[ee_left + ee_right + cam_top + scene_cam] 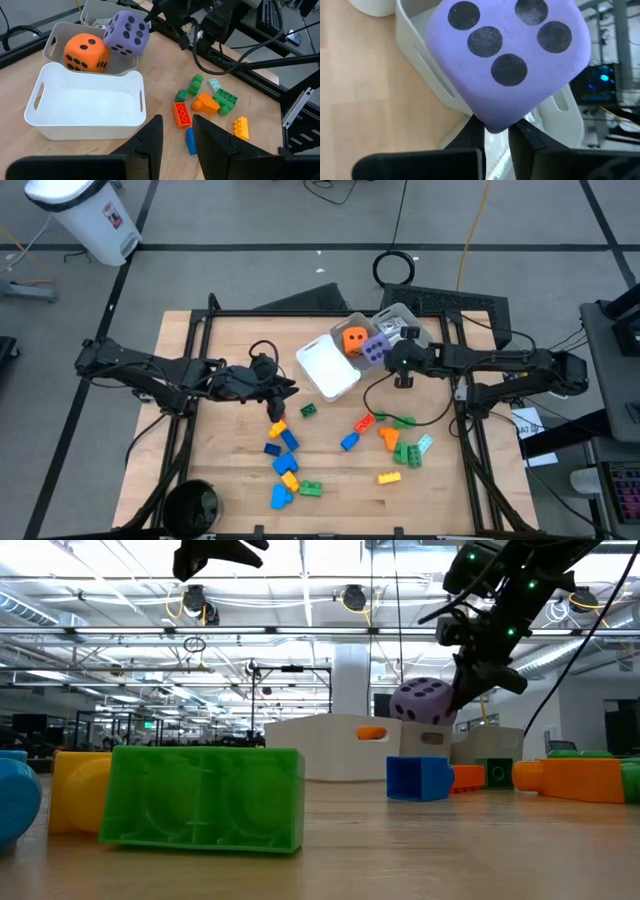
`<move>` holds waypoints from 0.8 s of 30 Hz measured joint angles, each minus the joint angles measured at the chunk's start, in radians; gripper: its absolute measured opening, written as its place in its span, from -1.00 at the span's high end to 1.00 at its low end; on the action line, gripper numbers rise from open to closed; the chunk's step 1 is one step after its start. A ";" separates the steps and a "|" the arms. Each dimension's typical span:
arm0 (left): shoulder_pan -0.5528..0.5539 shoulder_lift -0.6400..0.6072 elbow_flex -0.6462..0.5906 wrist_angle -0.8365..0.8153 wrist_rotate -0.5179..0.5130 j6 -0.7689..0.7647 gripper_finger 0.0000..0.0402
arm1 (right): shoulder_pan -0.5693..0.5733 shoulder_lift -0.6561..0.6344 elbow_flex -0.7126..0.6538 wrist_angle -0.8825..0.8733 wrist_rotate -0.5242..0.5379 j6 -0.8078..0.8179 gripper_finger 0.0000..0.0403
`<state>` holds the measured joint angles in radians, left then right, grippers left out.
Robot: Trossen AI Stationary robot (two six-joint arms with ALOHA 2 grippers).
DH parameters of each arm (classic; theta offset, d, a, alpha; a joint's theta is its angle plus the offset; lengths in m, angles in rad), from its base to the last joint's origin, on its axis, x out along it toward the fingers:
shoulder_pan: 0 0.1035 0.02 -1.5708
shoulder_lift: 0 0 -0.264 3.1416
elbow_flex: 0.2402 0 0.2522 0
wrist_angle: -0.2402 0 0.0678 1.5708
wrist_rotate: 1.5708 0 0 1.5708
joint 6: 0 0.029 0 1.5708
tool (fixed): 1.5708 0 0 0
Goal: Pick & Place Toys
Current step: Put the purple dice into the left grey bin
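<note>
We see a light wooden tabletop (230,480) from above, with two dark robot arms reaching in from its left and right edges. The right gripper (495,131) has its fingers pinched shut on a lower corner of a soft purple die with black dots (507,60), holding it in the air above a white plastic tray (117,62) near the far edge. An orange die with black dots (86,52) sits inside that tray. A second, larger white plastic tray (87,122) lies just beside it, toward the middle. The left gripper (177,137) hovers near the tabletop's centre, fingers slightly apart and holding nothing. Small plastic bricks in blue, yellow, green, orange and red (290,465) lie scattered across the near half of the tabletop.
</note>
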<state>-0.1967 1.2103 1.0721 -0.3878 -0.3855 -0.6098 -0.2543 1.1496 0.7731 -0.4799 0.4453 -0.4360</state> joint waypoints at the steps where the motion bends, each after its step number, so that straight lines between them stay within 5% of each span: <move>1: 0.000 0.000 0.000 0.000 0.000 0.000 0.44 | -0.001 0.000 0.000 0.002 -0.016 -0.004 0.88; 14: 0.000 0.000 0.000 0.000 0.000 0.003 0.44 | 0.010 0.002 -0.001 0.048 -0.062 -0.085 0.62; 24: 0.000 0.000 0.000 0.000 0.000 0.003 0.44 | 0.014 0.002 -0.001 0.177 -0.061 0.054 0.97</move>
<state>-0.1967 1.2098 1.0721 -0.3878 -0.3851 -0.6067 -0.2405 1.1511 0.7719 -0.3032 0.3840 -0.3819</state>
